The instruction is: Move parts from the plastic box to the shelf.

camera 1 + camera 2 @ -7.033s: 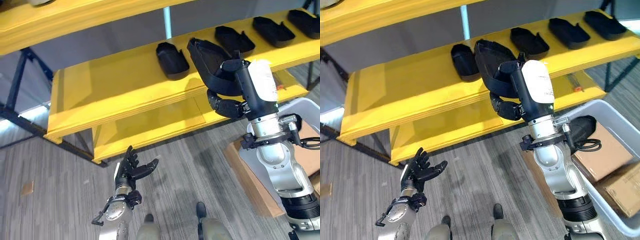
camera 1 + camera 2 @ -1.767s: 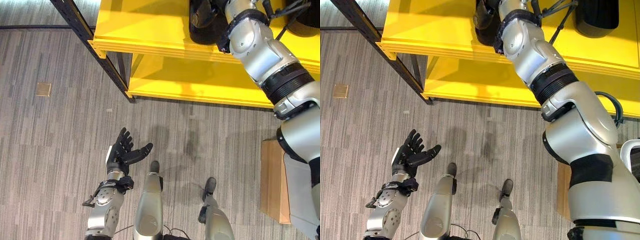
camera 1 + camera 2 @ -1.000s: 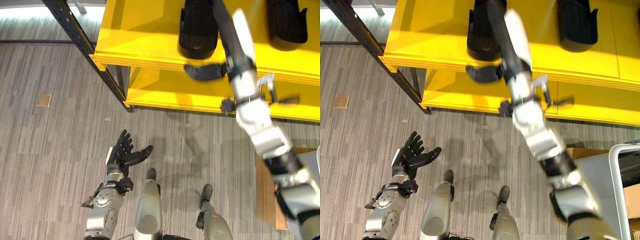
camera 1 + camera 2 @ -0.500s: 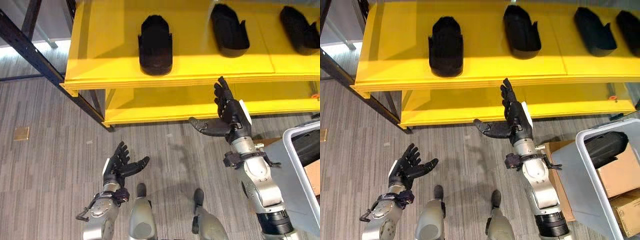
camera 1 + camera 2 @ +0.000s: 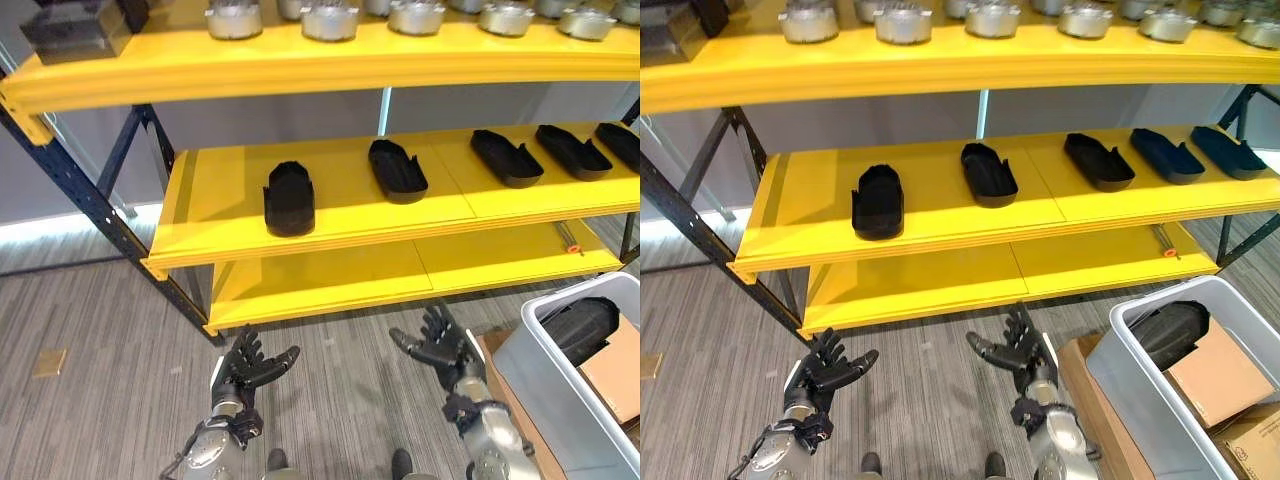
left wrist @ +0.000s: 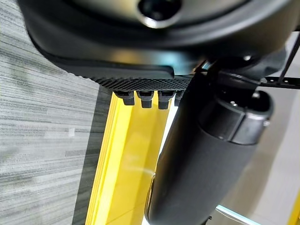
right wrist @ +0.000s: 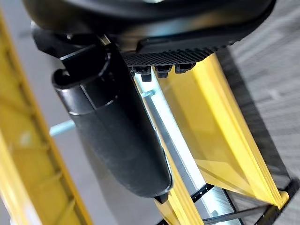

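The shelf (image 5: 330,215) is bright yellow, on a dark blue-black steel frame (image 5: 95,205) at 9 o'clock. Five parts (image 5: 289,198) on its middle board are matt black. Along the top board, at 12 o'clock, the round metal parts (image 5: 330,20) are dull silver-grey, and the block (image 5: 75,28) at 11 o'clock is dark grey. The floor (image 5: 90,330) is grey with fine streaked planks. At 4 o'clock the plastic box (image 5: 1160,400) is pale grey, with one black part (image 5: 1168,332) inside beside brown cardboard cartons (image 5: 1220,375). Both the left hand (image 5: 245,365) and the right hand (image 5: 440,345) are black.
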Available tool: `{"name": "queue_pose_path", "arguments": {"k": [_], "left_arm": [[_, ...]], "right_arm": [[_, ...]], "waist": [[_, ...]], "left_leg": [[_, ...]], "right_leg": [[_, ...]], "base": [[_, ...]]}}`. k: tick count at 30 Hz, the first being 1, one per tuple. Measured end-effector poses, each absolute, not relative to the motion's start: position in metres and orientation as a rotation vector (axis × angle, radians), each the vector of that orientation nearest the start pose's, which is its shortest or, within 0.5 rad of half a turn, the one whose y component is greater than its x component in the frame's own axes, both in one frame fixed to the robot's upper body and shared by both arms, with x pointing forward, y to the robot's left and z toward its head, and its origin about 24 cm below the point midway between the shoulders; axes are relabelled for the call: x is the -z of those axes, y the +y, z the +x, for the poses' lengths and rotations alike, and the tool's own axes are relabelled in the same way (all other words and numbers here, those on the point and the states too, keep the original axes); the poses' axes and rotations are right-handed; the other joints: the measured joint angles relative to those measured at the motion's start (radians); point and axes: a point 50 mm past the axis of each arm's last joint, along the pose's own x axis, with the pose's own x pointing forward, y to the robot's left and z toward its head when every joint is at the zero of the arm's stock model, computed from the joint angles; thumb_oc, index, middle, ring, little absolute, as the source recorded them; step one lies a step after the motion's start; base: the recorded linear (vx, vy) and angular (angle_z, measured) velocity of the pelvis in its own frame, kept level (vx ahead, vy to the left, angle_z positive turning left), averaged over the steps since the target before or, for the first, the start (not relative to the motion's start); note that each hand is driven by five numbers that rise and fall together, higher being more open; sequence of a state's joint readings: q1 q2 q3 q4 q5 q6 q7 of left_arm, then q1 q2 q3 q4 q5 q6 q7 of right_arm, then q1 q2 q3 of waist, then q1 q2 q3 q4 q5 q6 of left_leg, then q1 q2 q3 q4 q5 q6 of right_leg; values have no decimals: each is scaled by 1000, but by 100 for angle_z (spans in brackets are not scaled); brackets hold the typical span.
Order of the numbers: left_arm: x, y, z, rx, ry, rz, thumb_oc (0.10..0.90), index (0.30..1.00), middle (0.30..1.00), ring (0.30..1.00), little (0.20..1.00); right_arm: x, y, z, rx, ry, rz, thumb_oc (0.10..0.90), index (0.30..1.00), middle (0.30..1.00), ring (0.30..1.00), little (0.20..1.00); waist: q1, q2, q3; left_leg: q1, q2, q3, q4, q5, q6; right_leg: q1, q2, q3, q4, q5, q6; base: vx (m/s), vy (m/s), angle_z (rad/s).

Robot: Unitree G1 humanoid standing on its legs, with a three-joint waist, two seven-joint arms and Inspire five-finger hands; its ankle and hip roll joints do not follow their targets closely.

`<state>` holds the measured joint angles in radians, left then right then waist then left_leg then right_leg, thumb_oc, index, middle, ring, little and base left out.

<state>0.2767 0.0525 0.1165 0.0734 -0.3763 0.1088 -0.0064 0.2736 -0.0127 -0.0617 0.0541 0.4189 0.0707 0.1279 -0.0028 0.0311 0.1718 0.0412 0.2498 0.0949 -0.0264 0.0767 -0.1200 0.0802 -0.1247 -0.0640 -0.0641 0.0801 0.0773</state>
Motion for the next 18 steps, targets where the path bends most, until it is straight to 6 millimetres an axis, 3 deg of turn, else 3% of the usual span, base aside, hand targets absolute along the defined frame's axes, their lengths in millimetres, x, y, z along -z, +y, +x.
{"name": "queue_pose_path", "arguments": {"k": [5, 9, 12, 18], "left_arm": [[44, 199, 171, -220, 428, -326, 900, 1000, 1000, 1000, 1000], [49, 201, 166, -230, 455, -324, 900, 1000, 1000, 1000, 1000], [49, 195, 170, -192, 457, -302, 900, 1000, 1000, 1000, 1000], [52, 188, 166, -183, 465, -326, 900, 1000, 1000, 1000, 1000]], "right_arm": [[54, -165, 174, 84, 417, 558, 900, 1000, 1000, 1000, 1000], [53, -167, 175, 58, 411, 563, 900, 1000, 1000, 1000, 1000], [50, -170, 179, 23, 414, 513, 900, 1000, 1000, 1000, 1000], [48, -170, 182, -21, 412, 489, 900, 1000, 1000, 1000, 1000]], "waist": [[-20, 0, -29], [-20, -6, -45], [0, -4, -94], [7, 9, -94]], "left_leg": [[14, 9, 1, -27, 16, 5], [15, 10, -2, -36, 27, 0], [-30, -7, -19, -56, 28, 2], [-29, 7, -14, -55, 26, 6]], "right_leg": [[-1, 11, 1, 8, 1, 1], [-2, 13, -2, 8, 1, 0], [-72, 14, 10, 13, 0, 10], [-82, 30, 19, 20, -3, 17]], "base": [[-3, 1, 1], [-10, 4, 2], [42, -90, -12], [100, -130, -6]]}}
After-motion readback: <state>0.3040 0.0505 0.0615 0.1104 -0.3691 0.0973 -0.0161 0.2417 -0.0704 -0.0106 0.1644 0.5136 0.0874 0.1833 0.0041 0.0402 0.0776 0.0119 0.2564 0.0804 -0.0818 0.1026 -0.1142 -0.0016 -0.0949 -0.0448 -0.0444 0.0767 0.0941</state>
